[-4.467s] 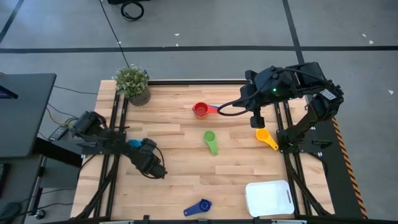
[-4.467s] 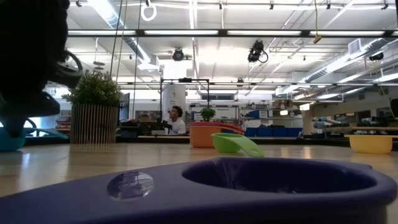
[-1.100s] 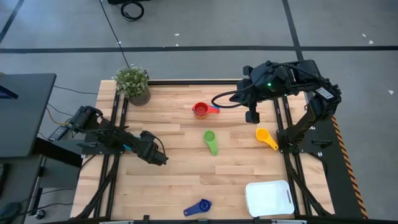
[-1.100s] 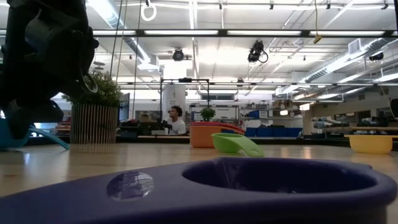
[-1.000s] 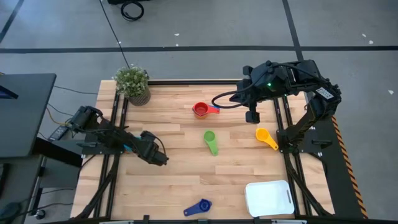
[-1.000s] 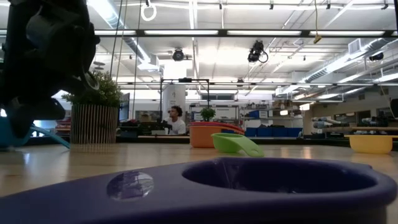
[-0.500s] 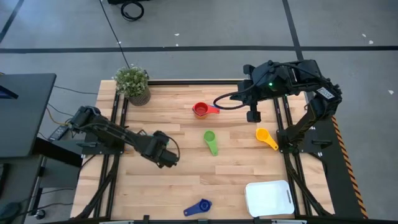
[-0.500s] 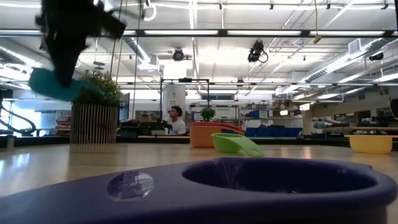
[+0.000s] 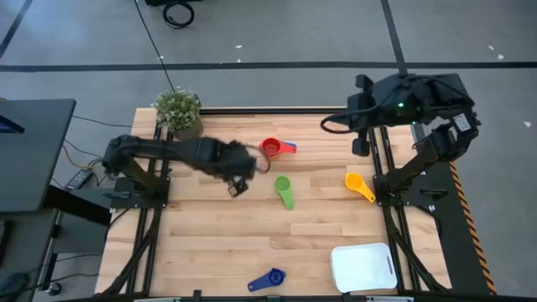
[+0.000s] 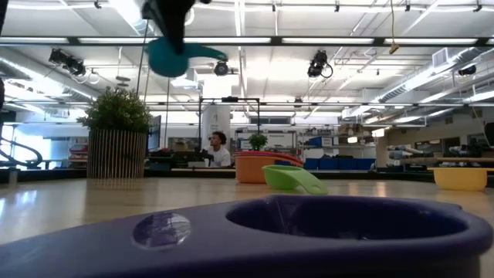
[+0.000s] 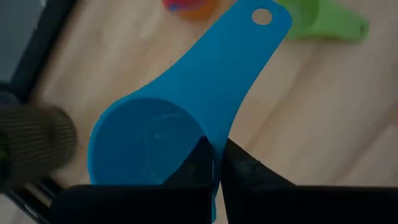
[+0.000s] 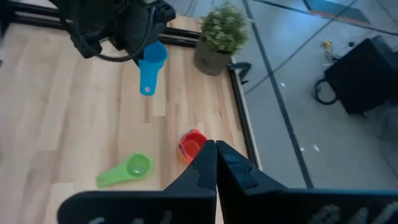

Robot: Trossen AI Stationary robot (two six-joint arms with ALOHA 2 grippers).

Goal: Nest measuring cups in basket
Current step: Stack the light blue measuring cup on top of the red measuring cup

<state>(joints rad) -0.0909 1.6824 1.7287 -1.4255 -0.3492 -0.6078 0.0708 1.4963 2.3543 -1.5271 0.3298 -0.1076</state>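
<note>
We see the left pincer (image 9: 237, 186) raised above the desk (image 9: 210, 252), pinching the rim of the light blue measuring cup (image 11: 186, 124), just beside the red cup (image 9: 270, 148) and the green cup (image 9: 284, 188). The right pincer (image 9: 361, 147) hangs at the far right edge of the desk, its fingers pressed together with nothing between them. The yellow cup (image 9: 358, 184) lies near it. The dark blue cup (image 9: 268, 279) lies at the near edge, and the white basket (image 9: 362, 267) is in the near right corner.

Basket (image 9: 362, 267) at near-right corner (cups (image 9: 284, 190) mid-table)
</note>
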